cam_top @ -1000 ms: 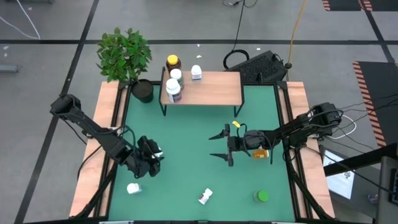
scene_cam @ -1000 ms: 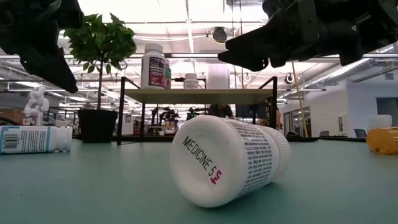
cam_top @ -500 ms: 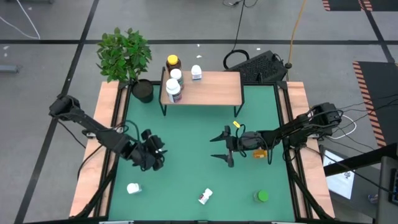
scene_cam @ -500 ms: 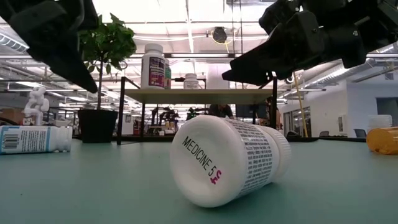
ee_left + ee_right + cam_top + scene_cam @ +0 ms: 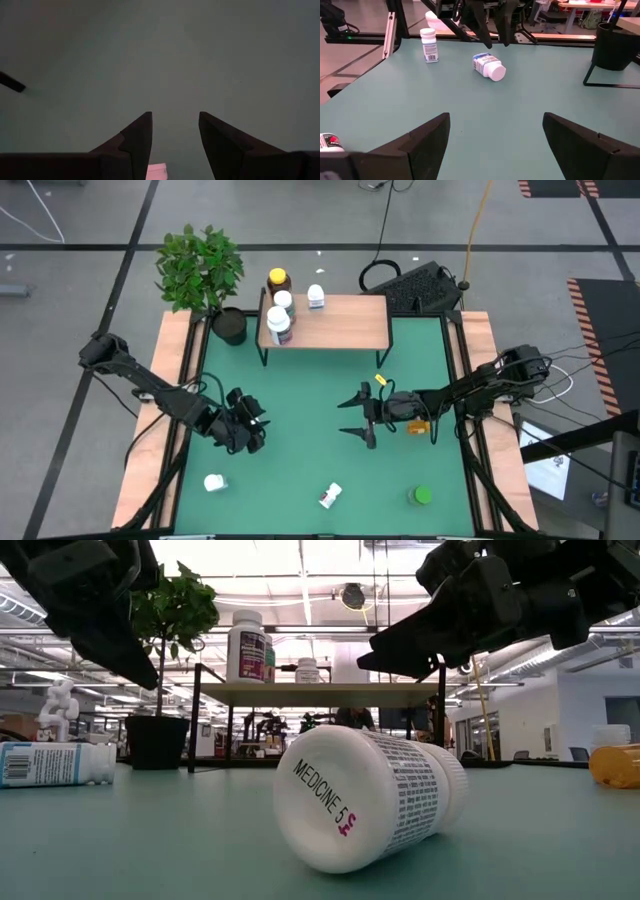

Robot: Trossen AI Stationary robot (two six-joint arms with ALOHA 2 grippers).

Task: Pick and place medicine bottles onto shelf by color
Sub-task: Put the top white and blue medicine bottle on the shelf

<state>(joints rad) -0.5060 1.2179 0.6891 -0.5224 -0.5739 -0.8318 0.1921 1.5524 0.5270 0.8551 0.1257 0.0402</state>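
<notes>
Our left end effector hung part-open and empty; we judged it should widen before dropping squarely over a fallen bottle. Right end effector gaped, idle.

In the low view, the white medicine bottle lying on its side on the bench reads "MEDICINE 5" in black across its round end, with a small pink mark beside the 5. The fine print on its side label is unreadable.
</notes>
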